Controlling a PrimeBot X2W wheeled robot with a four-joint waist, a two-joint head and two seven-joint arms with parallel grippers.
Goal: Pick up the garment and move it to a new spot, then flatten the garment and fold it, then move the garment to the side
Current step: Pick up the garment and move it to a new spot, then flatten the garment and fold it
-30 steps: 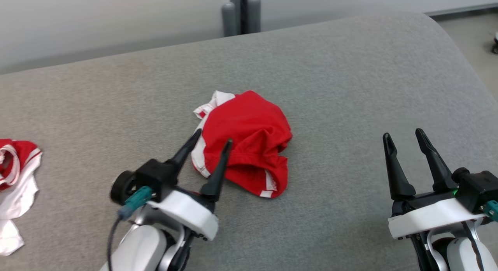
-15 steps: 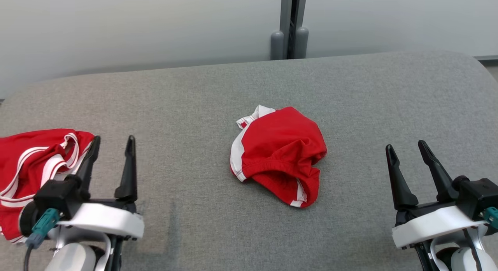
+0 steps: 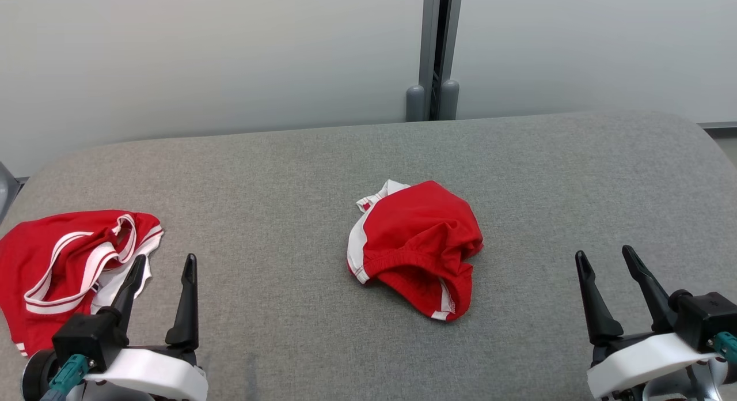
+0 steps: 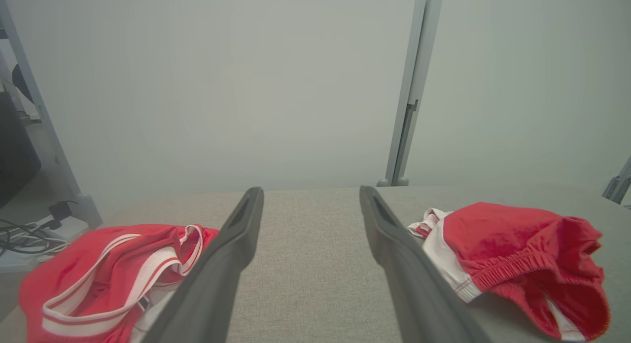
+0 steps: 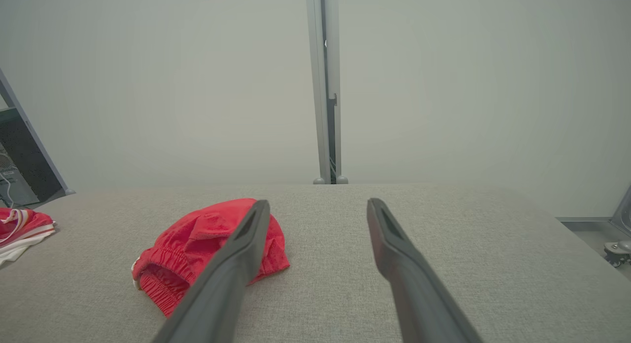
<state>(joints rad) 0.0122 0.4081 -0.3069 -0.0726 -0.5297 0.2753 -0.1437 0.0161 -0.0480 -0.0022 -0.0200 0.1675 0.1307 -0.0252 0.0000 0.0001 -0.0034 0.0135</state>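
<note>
Okay, red garment [image 3: 414,245] sits crumpled in a heap about midway across the grey padded surface [image 3: 288,176]. Its elastic waistband opening faces the robot, with a white side panel and trim on its left edge. Not flattened, not folded.

Left gripper [image 3: 165,257] is at the lower left of the head view, fingers spread apart with nothing between them, over bare surface. Right gripper [image 3: 603,251] is at the lower right, fingers likewise spread and empty, well apart from the red garment. The heap lies between the two grippers and touches neither.

Second garment [image 3: 75,263] (red with white stripes) is bunched at the surface's left end, just beside the left gripper. In the head view one fingertip overlaps it; cannot tell whether they touch.

Behind the surface is a pale wall [image 3: 230,55] with a grey vertical post [image 3: 437,44].
</note>
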